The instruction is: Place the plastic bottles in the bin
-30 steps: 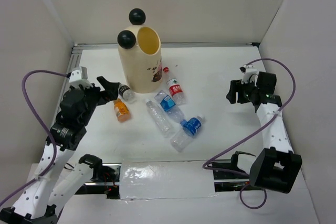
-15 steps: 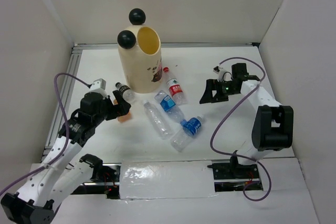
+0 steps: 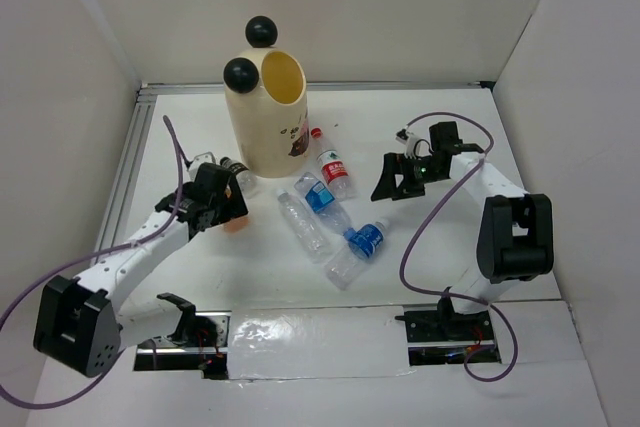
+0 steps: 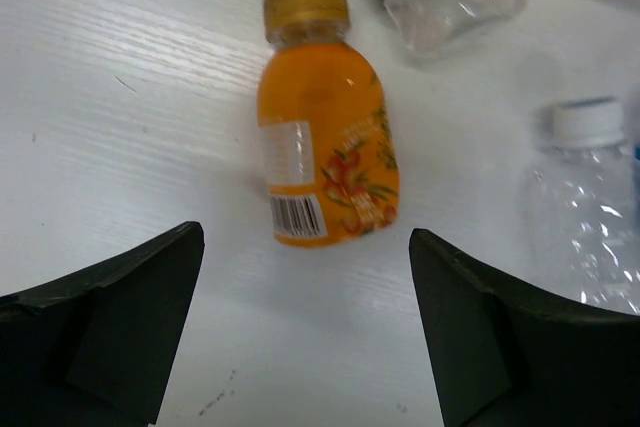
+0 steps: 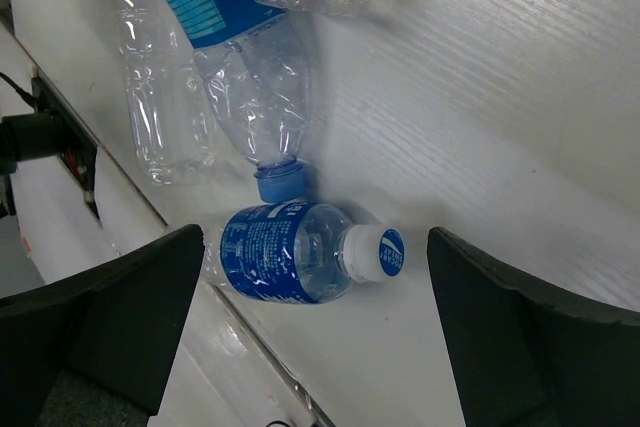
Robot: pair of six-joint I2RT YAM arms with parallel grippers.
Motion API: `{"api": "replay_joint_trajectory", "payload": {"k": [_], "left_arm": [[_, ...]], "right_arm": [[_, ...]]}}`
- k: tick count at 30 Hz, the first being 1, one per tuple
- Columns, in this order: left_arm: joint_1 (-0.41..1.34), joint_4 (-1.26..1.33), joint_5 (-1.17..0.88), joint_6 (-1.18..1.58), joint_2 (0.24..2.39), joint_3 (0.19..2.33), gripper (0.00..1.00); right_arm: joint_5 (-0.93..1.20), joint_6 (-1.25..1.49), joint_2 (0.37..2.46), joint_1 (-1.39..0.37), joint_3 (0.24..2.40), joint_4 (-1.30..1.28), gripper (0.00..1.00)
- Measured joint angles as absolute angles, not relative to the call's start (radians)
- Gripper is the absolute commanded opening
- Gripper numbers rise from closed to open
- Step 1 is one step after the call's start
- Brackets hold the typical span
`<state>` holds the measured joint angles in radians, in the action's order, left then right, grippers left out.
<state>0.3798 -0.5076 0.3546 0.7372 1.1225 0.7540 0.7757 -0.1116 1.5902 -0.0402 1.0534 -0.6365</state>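
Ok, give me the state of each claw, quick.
Left claw: open, holding nothing, over the orange bottle.
Right claw: open, holding nothing, over the small blue-labelled bottle.

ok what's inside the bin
The bin shows only its yellowish inner wall from above. Its bottom is hidden behind the near wall, so whether anything lies inside cannot be told.

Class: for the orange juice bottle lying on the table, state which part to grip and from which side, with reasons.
Grip the orange bottle across its labelled mid-body, coming straight down from above. It lies flat on its side, so both long sides are exposed, and the left gripper has its jaws open wider than the body.
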Motion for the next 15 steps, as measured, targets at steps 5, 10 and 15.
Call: {"api": "replay_joint_trajectory", "payload": {"k": [5, 10, 15], "left_arm": [[0.311, -0.413, 0.378, 0.683, 1.253, 0.756, 0.99], [0.296, -0.302, 0.356, 0.632, 1.367, 0.752, 0.98], [0.296, -0.233, 0.327, 0.608, 1.421, 0.752, 0.63]], "right_arm": [[0.783, -0.108, 1.588, 0.006, 1.053, -0.636, 1.0], [0.798, -0.104, 1.573, 0.043, 1.044, -0.636, 1.0], [0.81, -0.102, 1.565, 0.049, 1.036, -0.636, 1.0]]}}
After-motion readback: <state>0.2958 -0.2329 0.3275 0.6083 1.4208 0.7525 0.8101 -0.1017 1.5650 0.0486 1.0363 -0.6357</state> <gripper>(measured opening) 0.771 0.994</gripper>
